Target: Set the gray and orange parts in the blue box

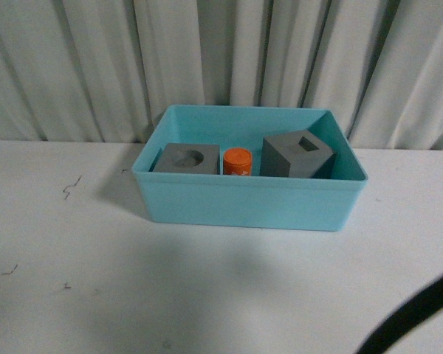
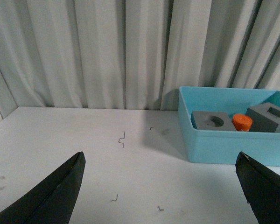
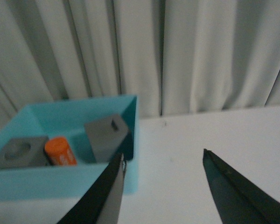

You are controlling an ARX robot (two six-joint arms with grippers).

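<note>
Front view shows the blue box (image 1: 249, 199) holding all three parts — the gray cube with a round recess (image 1: 185, 158) at its left end, the orange cylinder (image 1: 237, 161) mid-box, the gray cube with a rectangular slot (image 1: 297, 155) at its right end. Left gripper (image 2: 161, 186) jaws spread wide, right gripper jaws partly open and closing — both empty, touching nothing.

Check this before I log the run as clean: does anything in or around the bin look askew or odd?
One thing: the gray cube with the rectangular slot sits tilted in the blue box, leaning toward its right wall. The other gray cube lies flat and the orange cylinder stands upright.
</note>
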